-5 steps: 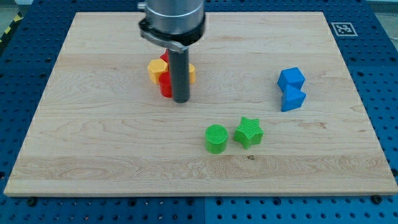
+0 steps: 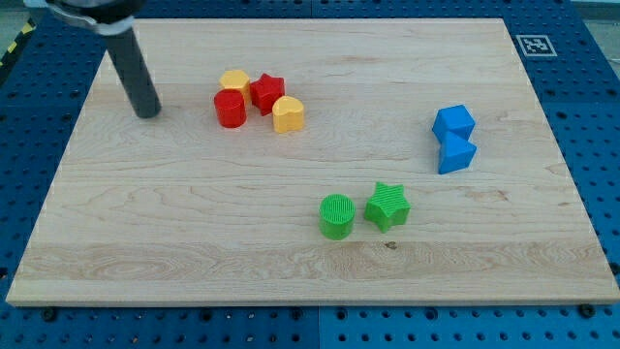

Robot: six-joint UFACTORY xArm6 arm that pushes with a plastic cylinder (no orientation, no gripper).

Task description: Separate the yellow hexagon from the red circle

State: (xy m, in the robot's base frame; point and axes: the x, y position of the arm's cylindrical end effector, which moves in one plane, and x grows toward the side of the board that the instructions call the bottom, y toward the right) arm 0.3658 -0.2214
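Note:
The yellow hexagon (image 2: 234,81) sits on the wooden board at the upper left, touching the red circle (image 2: 230,109) just below it. A red star (image 2: 266,92) is right of the hexagon, and a second yellow block (image 2: 288,113) with a rounded shape lies right of the star. My tip (image 2: 147,111) rests on the board well to the left of this cluster, apart from every block.
Two blue blocks (image 2: 453,139) are stacked close together at the right. A green circle (image 2: 336,215) and a green star (image 2: 387,205) sit side by side at the lower middle. The board's left edge (image 2: 60,165) is near my tip.
My rod has moved from right in front of the yellow and red cluster far to the left. The cluster is now fully visible.

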